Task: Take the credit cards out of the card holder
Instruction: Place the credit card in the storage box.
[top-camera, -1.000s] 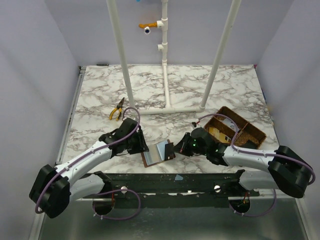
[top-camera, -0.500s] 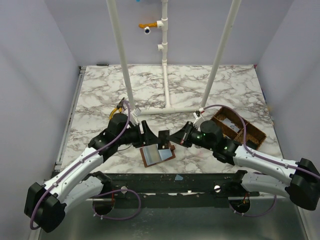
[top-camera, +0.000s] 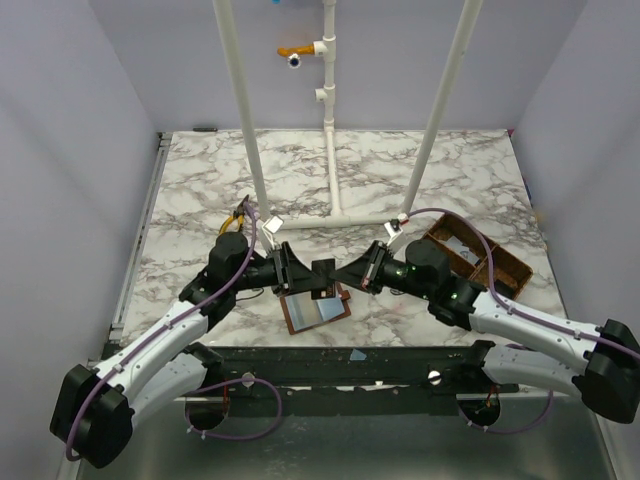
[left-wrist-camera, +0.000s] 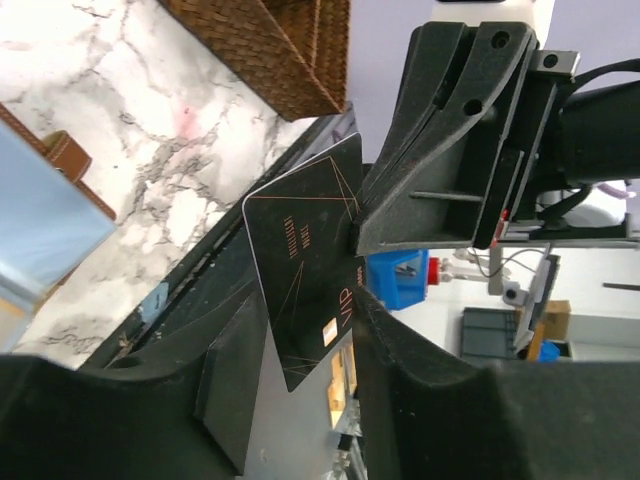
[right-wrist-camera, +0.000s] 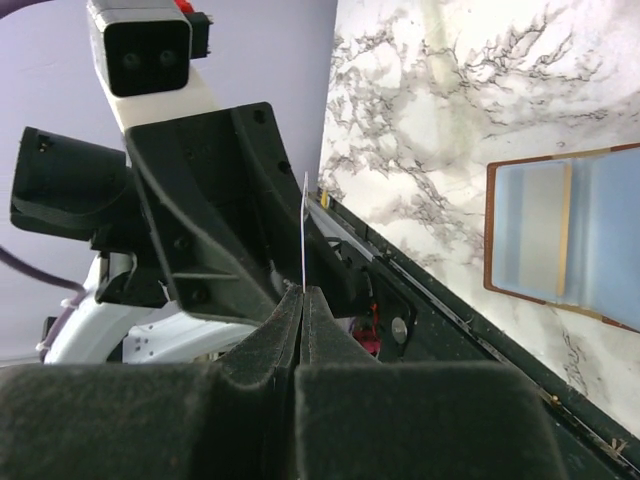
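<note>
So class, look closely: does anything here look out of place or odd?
One dark card hangs in mid-air above the open wallet, pinched by the right gripper and flanked by the left gripper. Nothing looks spilled or damaged.

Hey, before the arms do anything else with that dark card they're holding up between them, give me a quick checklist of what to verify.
1. Is the right pincer shut on the dark card: ok.
2. Is the left pincer gripping that card too: not yet; the card sits between its jaws, but they are still closing.
3. Is the card held clear above the wallet: ok.
4. Is the wallet lying open on the table: ok.
5. Is the wallet emptied: not ok; what looks like a pale card shows in a pocket.
</note>
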